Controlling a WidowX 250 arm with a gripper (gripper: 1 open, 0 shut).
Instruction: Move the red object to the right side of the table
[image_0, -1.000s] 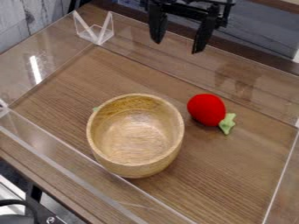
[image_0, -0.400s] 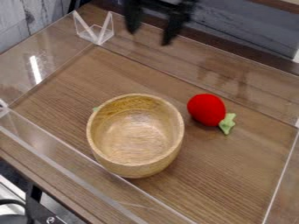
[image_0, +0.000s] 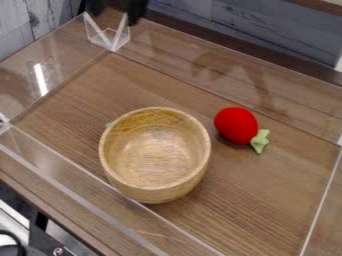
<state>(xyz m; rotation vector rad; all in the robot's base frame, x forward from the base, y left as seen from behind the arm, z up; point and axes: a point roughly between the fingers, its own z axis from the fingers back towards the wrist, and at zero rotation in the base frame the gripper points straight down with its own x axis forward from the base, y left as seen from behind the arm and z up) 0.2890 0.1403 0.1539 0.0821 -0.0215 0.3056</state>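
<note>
Camera view: the gripper (image_0: 115, 13) had been shifted from 12 o'clock to 11 o'clock, partly beyond the frame edge. Its jaws were spread and released, with nothing grasped. The strawberry (image_0: 237, 124) was left at 3 o'clock on the table (image_0: 261, 205), at 2 o'clock from the bowl (image_0: 114, 160). Clearance above the strawberry was thereby increased; placement was judged probably complete. Compared with the earlier frame, only the arm's position was altered; strawberry and bowl were undisturbed.
</note>
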